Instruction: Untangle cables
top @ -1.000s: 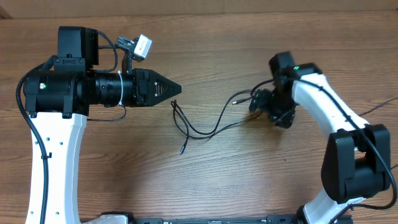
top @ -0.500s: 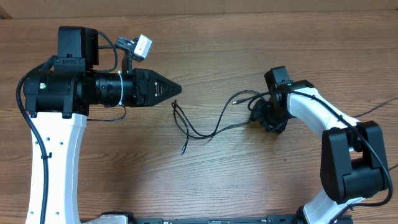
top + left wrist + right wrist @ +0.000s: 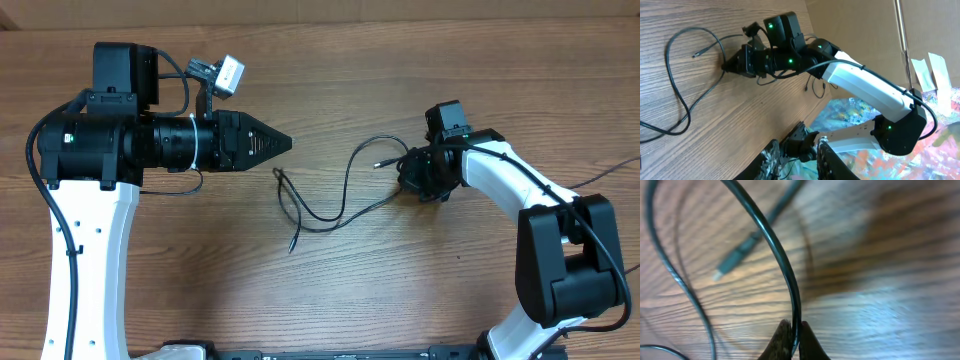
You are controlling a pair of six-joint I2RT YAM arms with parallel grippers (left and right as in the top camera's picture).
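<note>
R hand (image 3: 791, 339): pinching one strand of cables (image 3: 335, 203), centre-right of overhead frame.
L hand (image 3: 287, 143): upper left-centre, clear of cords; open/closed – can't tell.
Cables: loose loops on surface (image 3: 330, 300), mid-frame.
Tip: prob. pull slow toward right edge, stay low, watch crossing; tip-only pinch may slip.

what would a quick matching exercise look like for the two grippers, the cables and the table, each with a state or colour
Things:
1 right gripper
2 left gripper
3 cables
4 table

States:
a brown wood
b thin, black, lying between the arms
c shut on a cable
d apart from the cables

Pairs: 1-c, 2-d, 3-b, 4-a
</note>
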